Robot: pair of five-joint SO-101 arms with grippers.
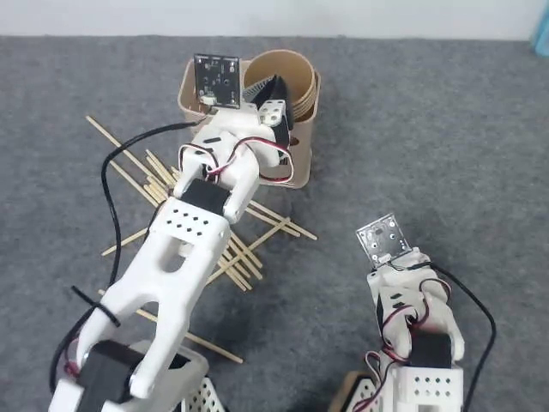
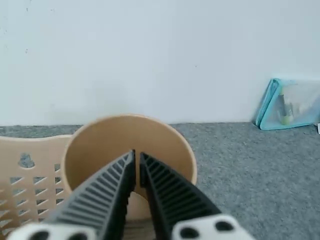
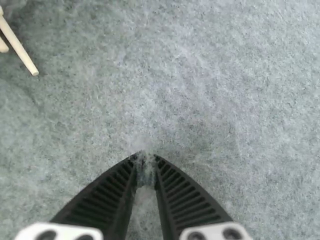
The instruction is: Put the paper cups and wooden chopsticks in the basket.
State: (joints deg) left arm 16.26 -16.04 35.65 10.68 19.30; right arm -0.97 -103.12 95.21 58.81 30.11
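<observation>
Grey carpet point(image 1: 429, 129) is covering the whole work surface. High view: basket point(image 1: 302, 153) is sitting at the far side with a paper cup point(image 1: 279, 67) inside. The left arm is stretching over it, left gripper point(image 1: 276, 93) sitting at the cup's mouth. Loose wooden chopsticks point(image 1: 137, 172) are lying on the carpet beside the basket, some under that arm.

Left wrist view: fingers are nearly touching, nothing visible between them, cup mouth right behind.

Right wrist view: right gripper point(image 3: 145, 159) is hanging over carpet, fingers pressed together, one chopstick tip point(image 3: 22, 55) nearby.

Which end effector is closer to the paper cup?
Left. The left end effector points into the paper cup in the basket; right end effector sits over carpet, well away.
</observation>
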